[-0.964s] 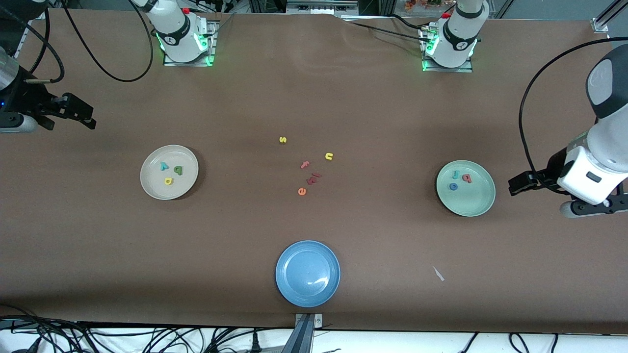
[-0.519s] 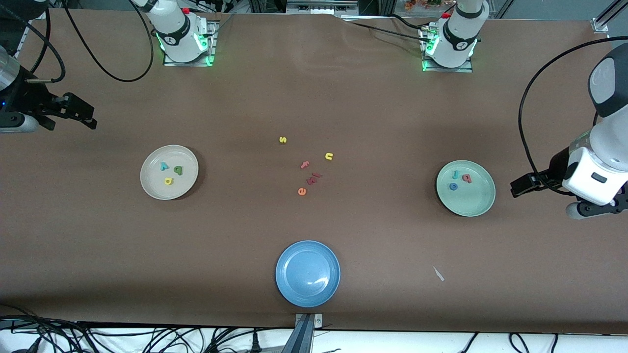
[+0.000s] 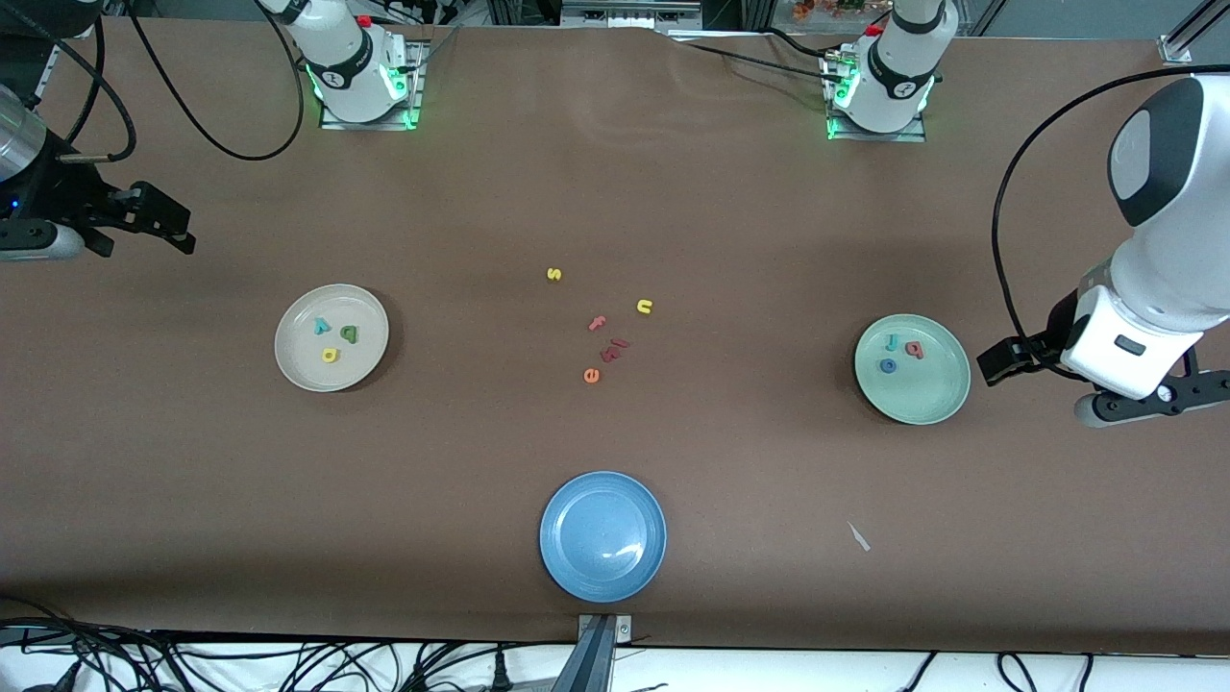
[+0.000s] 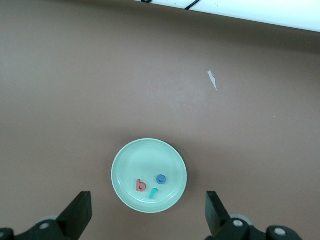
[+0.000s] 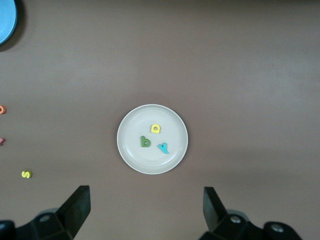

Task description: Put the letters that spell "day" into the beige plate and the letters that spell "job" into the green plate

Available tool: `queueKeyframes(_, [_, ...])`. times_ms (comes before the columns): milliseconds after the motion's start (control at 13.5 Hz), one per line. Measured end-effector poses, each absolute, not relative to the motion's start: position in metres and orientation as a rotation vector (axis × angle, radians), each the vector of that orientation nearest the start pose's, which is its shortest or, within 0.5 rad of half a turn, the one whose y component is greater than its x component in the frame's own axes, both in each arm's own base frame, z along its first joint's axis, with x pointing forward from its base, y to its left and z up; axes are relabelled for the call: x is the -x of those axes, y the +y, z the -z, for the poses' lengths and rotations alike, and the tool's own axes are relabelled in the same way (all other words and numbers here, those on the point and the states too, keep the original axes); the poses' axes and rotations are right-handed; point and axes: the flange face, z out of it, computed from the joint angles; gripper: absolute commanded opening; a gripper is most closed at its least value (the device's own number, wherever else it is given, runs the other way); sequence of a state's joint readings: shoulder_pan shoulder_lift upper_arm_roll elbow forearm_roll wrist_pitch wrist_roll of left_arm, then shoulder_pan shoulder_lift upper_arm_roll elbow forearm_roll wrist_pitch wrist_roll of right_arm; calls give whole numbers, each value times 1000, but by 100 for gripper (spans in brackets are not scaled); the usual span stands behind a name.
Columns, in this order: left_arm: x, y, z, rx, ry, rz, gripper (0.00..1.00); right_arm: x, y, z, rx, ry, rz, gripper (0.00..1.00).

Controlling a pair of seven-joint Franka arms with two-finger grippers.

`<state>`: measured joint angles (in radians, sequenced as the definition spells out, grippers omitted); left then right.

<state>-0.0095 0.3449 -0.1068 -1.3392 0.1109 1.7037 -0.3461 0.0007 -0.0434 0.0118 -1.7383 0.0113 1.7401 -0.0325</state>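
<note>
The beige plate (image 3: 300,367) holds the yellow a (image 3: 330,355), dark green d (image 3: 349,333) and teal-blue y (image 3: 322,325). The green plate (image 3: 927,396) holds the teal j (image 3: 892,340), blue o (image 3: 888,365) and salmon b (image 3: 914,350). My left gripper (image 3: 997,363) hangs open and empty over bare table beside the green plate. My right gripper (image 3: 168,227) is open and empty over the table at the right arm's end. The left wrist view shows the green plate (image 4: 122,162) between wide fingers; the right wrist view shows the beige plate (image 5: 131,125).
An empty blue plate (image 3: 602,535) sits near the front edge. Loose letters lie mid-table: yellow s (image 3: 553,274), yellow u (image 3: 644,307), pink f (image 3: 598,323), orange e (image 3: 591,376) and dark red pieces (image 3: 613,351). A white scrap (image 3: 858,536) lies toward the left arm's end.
The left arm has swung and its gripper has slid slightly toward the green plate. The right gripper has drifted a little. Plates and letters have not moved.
</note>
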Motion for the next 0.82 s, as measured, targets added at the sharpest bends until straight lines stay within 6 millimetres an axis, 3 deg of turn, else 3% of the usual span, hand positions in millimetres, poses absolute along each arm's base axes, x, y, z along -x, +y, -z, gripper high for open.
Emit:
queueKeyframes(223, [-664, -37, -538, 3076, -374, 49, 100, -557, 11, -575, 3130, -76, 46, 100])
queueKeyframes(816, [-664, -37, -536, 3077, -373, 42, 100, -558, 12, -575, 3129, -78, 51, 100])
